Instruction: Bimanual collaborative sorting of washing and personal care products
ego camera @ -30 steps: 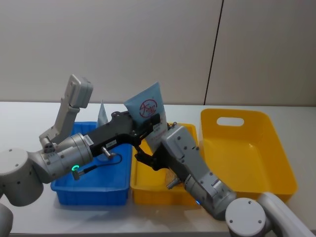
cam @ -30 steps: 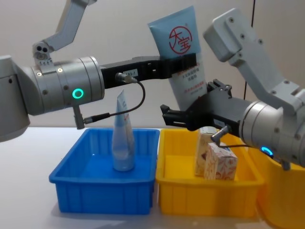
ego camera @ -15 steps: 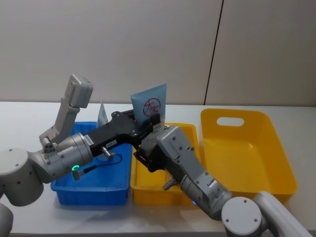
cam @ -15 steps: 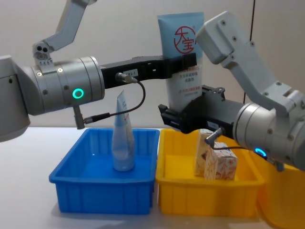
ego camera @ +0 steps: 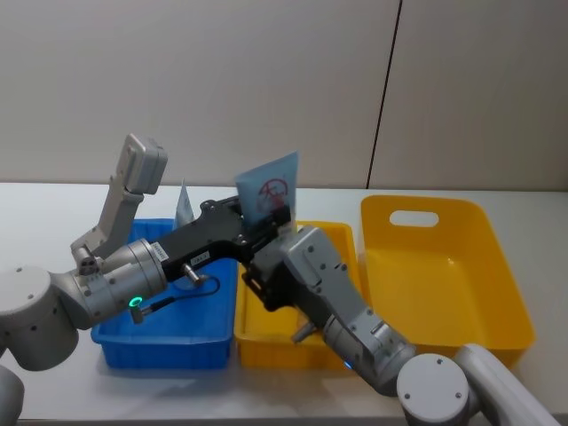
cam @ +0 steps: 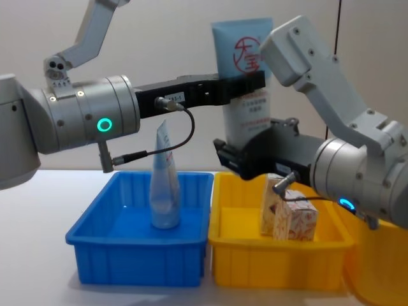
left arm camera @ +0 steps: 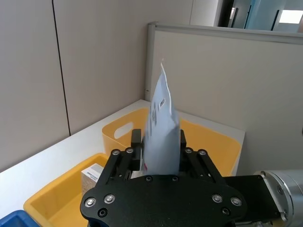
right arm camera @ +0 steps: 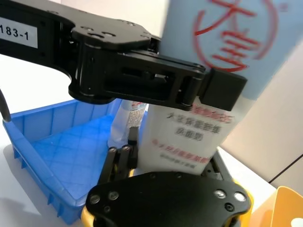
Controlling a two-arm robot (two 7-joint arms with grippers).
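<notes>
Left end effector (cam: 250, 83) clamping tube (cam: 242, 51), chest-view cartons (cam: 288, 213)

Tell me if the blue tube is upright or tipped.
Upright: blue tube near vertical, crimped end up, left gripper clamped across its middle, right gripper at its lower end.

left gripper (cam: 248, 83) fingers clamped, arm reaching rightward | right gripper (cam: 242, 153) held just beneath it

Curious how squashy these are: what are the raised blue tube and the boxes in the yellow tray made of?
Light blue tube, held by the left gripper, right gripper at its base: likely soft smooth plastic, given its flat crimped end. Cartons: apparently printed cardboard, with sharp folded edges.
</notes>
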